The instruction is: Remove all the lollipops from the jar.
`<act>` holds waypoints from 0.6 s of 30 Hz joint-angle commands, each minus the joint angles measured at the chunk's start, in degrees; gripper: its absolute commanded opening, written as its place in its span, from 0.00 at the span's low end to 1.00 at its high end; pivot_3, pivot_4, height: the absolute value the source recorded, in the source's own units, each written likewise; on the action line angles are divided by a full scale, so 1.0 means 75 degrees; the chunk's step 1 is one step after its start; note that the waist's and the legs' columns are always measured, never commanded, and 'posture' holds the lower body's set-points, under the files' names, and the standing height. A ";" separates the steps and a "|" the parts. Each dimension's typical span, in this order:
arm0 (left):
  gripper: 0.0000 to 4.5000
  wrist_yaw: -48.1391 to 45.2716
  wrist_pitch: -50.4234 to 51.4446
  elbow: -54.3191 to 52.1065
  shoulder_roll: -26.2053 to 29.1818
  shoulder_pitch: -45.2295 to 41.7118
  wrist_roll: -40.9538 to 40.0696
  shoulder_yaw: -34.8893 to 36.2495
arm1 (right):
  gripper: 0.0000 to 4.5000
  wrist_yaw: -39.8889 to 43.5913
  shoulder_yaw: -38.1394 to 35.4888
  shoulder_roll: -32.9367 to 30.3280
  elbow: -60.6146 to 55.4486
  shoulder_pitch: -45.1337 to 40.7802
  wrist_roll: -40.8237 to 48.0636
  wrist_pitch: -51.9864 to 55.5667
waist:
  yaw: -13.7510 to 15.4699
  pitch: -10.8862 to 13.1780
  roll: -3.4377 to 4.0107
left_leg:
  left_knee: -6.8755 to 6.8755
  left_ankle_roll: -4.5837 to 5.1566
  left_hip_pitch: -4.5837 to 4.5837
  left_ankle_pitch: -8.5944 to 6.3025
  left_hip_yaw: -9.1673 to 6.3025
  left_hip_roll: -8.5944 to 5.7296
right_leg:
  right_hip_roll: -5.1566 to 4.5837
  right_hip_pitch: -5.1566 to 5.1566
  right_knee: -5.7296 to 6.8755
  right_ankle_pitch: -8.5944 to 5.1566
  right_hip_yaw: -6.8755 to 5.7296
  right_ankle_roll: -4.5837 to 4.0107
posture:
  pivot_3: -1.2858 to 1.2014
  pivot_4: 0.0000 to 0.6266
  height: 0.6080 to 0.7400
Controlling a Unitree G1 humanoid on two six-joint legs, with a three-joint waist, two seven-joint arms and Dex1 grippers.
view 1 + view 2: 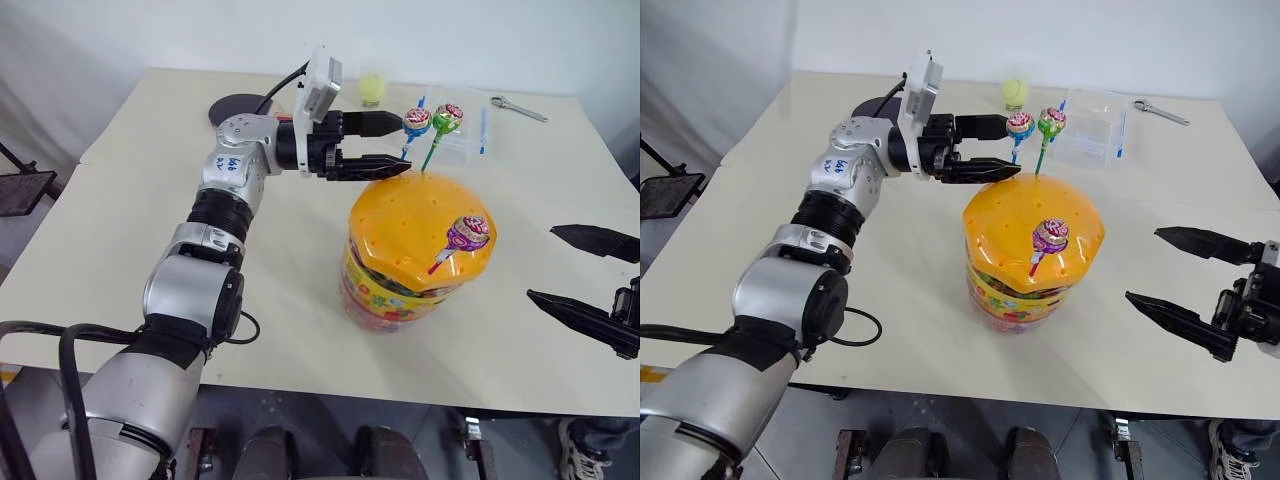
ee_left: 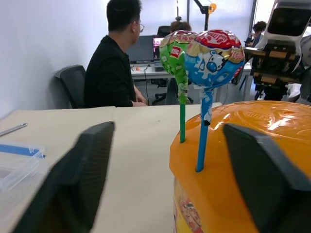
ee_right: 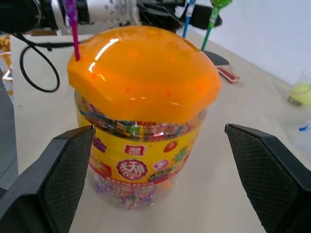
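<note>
The matte cream table carries the jar, a round clear plastic tub with a glossy orange domed lid pitted with small holes. All three lollipops stand in that lid: the purple-wrapped one at the near side, the blue-stick one and the green-stick one at the far edge. The left gripper reaches level, black fingers apart astride the blue stick, not touching. The right gripper gapes wide, right of the jar.
</note>
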 commanded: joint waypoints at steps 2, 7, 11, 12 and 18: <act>0.45 -0.0075 -0.0083 -0.0027 -0.0150 -0.0286 0.0100 0.0054 | 1.00 -0.0218 -0.0327 0.0033 -0.0126 -0.0284 0.0571 -0.0067 | -0.0005 0.0000 0.0000 | 0.0000 0.0000 0.0000 0.0000 0.0000 0.0000 | 0.0000 0.0000 0.0000 0.0000 0.0000 0.0000 | 0.52 0.24 1.00; 0.09 -0.0086 -0.0012 -0.0076 -0.0180 -0.0364 0.0116 0.0120 | 1.00 -0.0316 -0.0288 -0.0005 -0.0074 -0.0327 0.0688 -0.0054 | 0.0000 0.0000 0.0000 | 0.0002 0.0000 -0.0002 0.0000 -0.0003 0.0000 | -0.0001 0.0000 0.0000 0.0000 -0.0003 0.0000 | 0.52 0.24 1.00; 0.01 -0.0082 0.0007 -0.0026 -0.0086 -0.0496 0.0118 0.0194 | 1.00 -0.0421 -0.0112 -0.0042 0.0138 -0.0516 0.0531 -0.0176 | -0.0007 0.0000 0.0000 | 0.0004 0.0000 -0.0004 0.0000 -0.0003 0.0000 | -0.0001 0.0000 0.0000 0.0000 -0.0002 0.0000 | 0.52 0.24 1.00; 0.01 -0.0083 0.0042 -0.0047 -0.0057 -0.0549 0.0095 0.0223 | 1.00 -0.0410 -0.0085 -0.0051 0.0176 -0.0555 0.0501 -0.0186 | -0.0005 0.0000 0.0000 | 0.0004 0.0000 -0.0004 0.0000 -0.0003 0.0000 | 0.0000 0.0000 0.0000 0.0000 -0.0003 0.0000 | 0.52 0.24 1.00; 0.01 0.0256 0.0346 -0.0451 0.0312 -0.0968 0.0090 0.0386 | 1.00 -0.0294 0.0056 -0.0209 0.0526 -0.0823 0.0291 -0.0283 | -0.0026 0.0000 0.0000 | 0.0006 0.0000 -0.0005 0.0000 -0.0004 0.0000 | 0.0000 -0.0001 0.0000 0.0000 -0.0004 0.0000 | 0.52 0.24 1.00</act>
